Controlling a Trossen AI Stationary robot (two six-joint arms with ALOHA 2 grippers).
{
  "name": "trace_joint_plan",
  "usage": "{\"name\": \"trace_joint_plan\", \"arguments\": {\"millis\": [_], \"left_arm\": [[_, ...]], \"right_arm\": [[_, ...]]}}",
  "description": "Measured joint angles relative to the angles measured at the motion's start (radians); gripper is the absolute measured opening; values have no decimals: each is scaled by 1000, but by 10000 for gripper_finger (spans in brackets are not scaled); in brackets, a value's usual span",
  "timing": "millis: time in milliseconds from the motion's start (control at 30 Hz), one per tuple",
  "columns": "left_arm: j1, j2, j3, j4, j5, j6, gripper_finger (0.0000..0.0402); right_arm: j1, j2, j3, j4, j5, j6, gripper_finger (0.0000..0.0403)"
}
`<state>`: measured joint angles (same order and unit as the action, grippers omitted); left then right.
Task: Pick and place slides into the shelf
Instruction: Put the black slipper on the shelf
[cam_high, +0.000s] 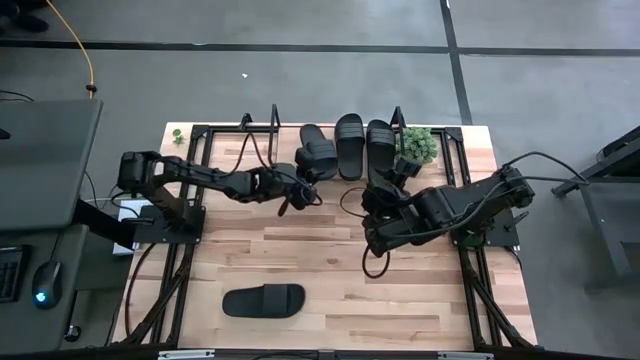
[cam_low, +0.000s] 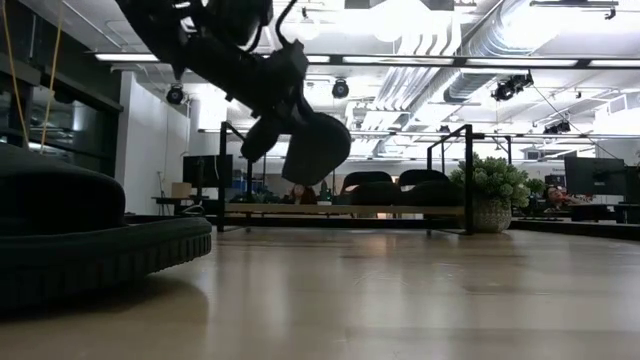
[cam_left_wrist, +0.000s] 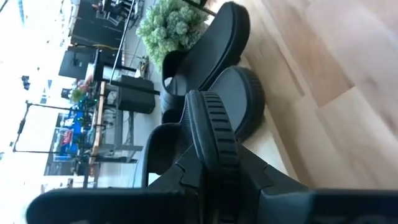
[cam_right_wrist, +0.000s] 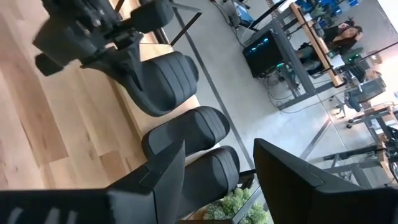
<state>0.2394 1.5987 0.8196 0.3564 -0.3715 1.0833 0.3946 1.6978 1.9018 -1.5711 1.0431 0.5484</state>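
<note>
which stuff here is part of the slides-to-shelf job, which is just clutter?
Job:
- held slide, in the shut left gripper, at the shelf
- two slides on the shelf
- loose slide near the table's front
- shelf
- right gripper, open, empty

Clutter:
- potted plant
- small green sprig

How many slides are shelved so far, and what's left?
Two slides sit on the shelf. The left gripper holds a third slide up beside them, not yet set down. The fourth slide lies on the table's near side, untouched. The right gripper waits open near the shelf.
</note>
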Motion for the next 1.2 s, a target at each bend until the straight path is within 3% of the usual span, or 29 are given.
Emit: {"name": "trace_joint_plan", "arguments": {"millis": [333,933,1200], "left_arm": [[51,60,0,65,59,23,34],[89,183,2,122,78,28,35],[88,228,63,113,118,11,38]], "right_arm": [[1,0,0,1,-8,-7,183],[30,0,0,11,-8,-3,183],[32,0,0,12,-5,0,183]]}}
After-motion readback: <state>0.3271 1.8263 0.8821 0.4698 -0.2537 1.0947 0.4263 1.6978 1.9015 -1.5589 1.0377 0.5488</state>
